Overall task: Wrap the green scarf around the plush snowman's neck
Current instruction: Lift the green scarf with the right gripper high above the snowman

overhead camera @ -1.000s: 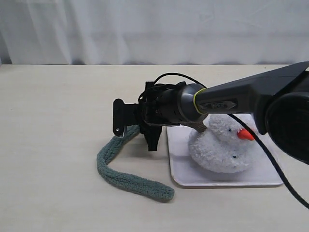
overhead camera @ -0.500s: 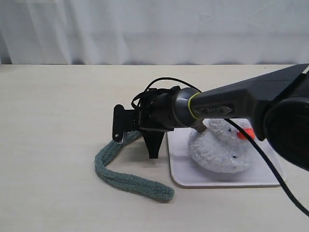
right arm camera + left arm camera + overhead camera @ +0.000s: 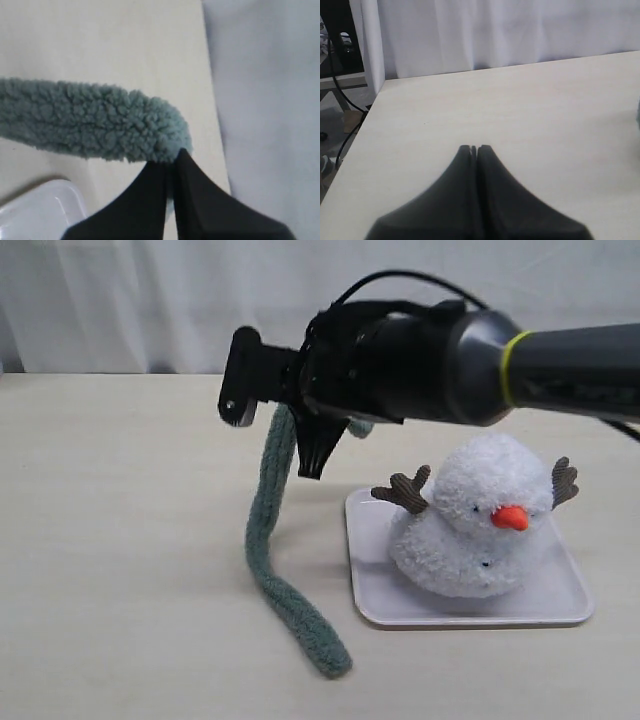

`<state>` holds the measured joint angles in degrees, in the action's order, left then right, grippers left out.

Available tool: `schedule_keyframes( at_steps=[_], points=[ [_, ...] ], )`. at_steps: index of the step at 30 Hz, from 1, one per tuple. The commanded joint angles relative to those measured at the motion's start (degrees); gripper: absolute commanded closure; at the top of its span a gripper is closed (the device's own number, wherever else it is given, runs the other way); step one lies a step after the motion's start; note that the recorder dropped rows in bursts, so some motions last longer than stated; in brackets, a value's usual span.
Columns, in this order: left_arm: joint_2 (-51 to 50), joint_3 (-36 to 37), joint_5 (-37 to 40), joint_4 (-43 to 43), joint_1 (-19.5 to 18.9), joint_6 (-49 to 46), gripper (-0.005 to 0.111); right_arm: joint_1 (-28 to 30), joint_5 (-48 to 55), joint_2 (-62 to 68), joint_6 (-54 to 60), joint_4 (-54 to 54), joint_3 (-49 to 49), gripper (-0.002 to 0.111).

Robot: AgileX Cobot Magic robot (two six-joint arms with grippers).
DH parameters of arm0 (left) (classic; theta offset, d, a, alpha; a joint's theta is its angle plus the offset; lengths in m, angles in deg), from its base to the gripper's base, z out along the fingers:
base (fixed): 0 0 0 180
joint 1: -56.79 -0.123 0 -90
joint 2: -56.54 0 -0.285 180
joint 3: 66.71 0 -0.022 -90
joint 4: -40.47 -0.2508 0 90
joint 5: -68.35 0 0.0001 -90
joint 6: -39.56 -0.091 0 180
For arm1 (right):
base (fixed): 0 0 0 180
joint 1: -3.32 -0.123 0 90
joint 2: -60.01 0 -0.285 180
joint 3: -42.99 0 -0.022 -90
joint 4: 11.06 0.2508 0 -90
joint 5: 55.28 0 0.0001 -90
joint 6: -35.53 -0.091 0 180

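Note:
The green scarf hangs from my right gripper, which is raised above the table left of the plush snowman. The gripper is shut on the scarf's upper end; the lower end trails on the table. In the right wrist view the fuzzy scarf sticks out sideways from the closed right gripper. The snowman sits on a white tray, carrot nose facing front-right, its neck crease bare. My left gripper is shut on nothing over bare table, and does not appear in the exterior view.
A white curtain hangs behind the table's far edge. The left wrist view shows a side edge of the table with cables and dark equipment beyond it. A corner of the tray shows below the scarf in the right wrist view.
My right gripper has risen from table height, pulling the scarf's end up so it hangs. The arm no longer covers the snowman. The scarf's lower end has dragged slightly.

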<state>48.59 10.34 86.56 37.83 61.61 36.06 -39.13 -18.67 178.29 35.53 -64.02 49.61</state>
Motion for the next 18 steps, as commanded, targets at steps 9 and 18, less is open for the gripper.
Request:
schedule_keyframes(
  at_steps=[9, 18],
  points=[
    [0.16, 0.17, -0.5, 0.23, 0.33, 0.35, 0.107, -0.32, 10.47, -24.66, 2.04, 6.19, -0.11, 0.104],
    [0.16, 0.17, -0.5, 0.23, 0.33, 0.35, 0.107, -0.32, 15.24, -40.73, 9.84, 15.29, -5.76, 0.104]
  ],
)
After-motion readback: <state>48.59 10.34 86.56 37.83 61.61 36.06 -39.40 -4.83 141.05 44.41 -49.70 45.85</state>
